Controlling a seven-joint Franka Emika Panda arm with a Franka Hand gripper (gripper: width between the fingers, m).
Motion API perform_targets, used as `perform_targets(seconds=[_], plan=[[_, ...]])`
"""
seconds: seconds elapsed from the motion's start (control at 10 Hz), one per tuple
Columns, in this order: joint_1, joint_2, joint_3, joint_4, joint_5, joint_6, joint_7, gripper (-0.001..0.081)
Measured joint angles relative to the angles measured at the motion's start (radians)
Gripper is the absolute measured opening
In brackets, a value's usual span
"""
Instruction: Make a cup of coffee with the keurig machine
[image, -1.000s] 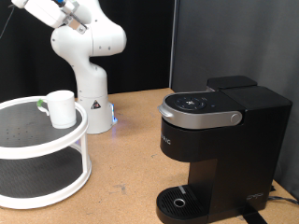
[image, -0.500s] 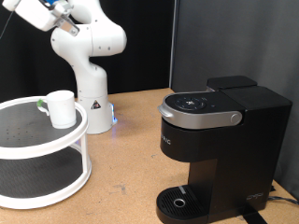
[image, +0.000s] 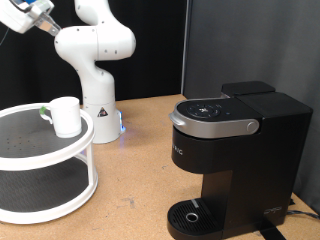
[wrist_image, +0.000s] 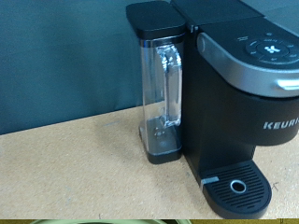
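The cup (image: 66, 116), a small white mug with a greenish handle, stands on the top tier of a white round two-tier stand (image: 88, 150) at the exterior view's left. The keurig machine (image: 240, 150) stands at the right with its lid down and nothing on its drip tray (image: 190, 215). It also fills the wrist view (wrist_image: 243, 93), with its clear water tank (wrist_image: 163, 93) on the side. My gripper's hand (image: 22, 14) is high in the exterior view's top left corner, above the stand and far from the machine. Its back is cut off by the frame edge.
The white arm base (image: 98, 110) stands behind the stand on the wooden table (image: 140, 170). A black curtain hangs behind. A black cable (image: 300, 212) leaves the machine at the lower right. A pale green rim (wrist_image: 93, 221) shows at the wrist view's edge.
The hand has swung towards the exterior view's left, from above the arm's shoulder to the top left corner. The cup and the machine have not moved.
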Motion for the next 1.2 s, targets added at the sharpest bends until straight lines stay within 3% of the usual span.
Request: perform_targets(seconds=[0.5, 1.2], plan=[[-0.006, -0.003, -0.068, 0.046, -0.033, -0.007, -0.037, 0.0001], [-0.005, 0.004, -0.102, 0.042, -0.071, -0.013, -0.079, 0.0001]])
